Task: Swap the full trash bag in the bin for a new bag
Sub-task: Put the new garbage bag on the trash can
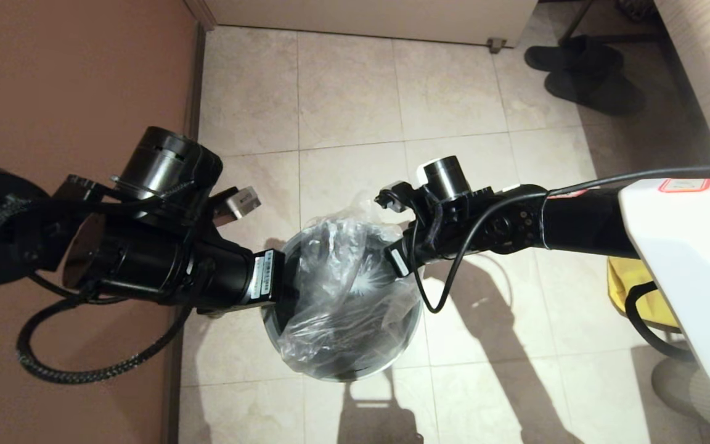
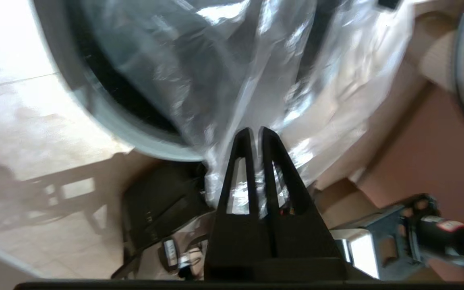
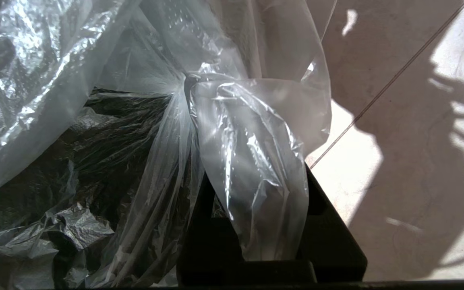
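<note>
Head view has the new bag (image 1: pixel 342 290) draped over the mouth of the bin (image 1: pixel 413 320), bunched and not yet pulled down around the rim. I'd call the swap past halfway, with spreading and seating left. Left gripper (image 2: pixel 256 135) sits at the bin's near-left edge, jaws pinched on the bag's film. Right gripper (image 3: pixel 252 209) reaches in from the opposite side, jaws clamped on a gathered fold of the bag's edge.

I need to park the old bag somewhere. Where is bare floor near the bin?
Bare tiles lie beyond the bin, up to the slippers and the white cabinet. Crowded: the left gripper and right gripper hold the new bag; a yellow sack sits right.
</note>
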Robot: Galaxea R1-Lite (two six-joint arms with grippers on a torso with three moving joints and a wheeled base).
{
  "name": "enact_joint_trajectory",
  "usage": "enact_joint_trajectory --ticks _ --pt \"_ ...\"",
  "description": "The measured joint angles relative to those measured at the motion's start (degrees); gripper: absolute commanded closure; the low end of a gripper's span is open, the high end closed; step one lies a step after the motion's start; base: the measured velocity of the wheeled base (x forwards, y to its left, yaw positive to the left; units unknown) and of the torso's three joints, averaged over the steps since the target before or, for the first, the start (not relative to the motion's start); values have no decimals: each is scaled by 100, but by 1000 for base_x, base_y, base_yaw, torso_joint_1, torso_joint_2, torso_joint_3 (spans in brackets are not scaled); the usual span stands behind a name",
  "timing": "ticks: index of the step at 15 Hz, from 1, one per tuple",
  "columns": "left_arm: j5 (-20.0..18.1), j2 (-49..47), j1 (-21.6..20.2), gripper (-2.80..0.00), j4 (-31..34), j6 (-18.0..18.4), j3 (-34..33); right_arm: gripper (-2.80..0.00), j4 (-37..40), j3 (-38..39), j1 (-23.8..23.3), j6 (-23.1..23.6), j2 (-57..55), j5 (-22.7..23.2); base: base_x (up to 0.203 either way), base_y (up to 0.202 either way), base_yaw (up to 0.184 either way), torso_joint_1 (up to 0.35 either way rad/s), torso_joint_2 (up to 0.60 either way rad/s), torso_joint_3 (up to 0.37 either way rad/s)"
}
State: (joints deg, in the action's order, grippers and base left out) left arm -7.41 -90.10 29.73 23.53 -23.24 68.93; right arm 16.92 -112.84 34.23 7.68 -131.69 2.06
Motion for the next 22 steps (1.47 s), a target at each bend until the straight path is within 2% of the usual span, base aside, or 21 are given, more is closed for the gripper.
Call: enact_joint_trajectory --ticks 2,9,17,22 --pt "-136 -44 -13 -280 58 6 161 0 -2 -1 11 9 -2 -2 0 0 0 0 0 0" --pt "-74 -146 135 -280 505 21 188 0 16 7 0 4 13 -17 0 0 0 0 0 0" --pt "382 -520 172 -280 633 -11 316 0 7 7 11 0 20 -11 0 0 0 0 0 0" --pt "556 -643 380 -280 745 8 209 0 2 21 2 0 19 -6 0 0 0 0 0 0"
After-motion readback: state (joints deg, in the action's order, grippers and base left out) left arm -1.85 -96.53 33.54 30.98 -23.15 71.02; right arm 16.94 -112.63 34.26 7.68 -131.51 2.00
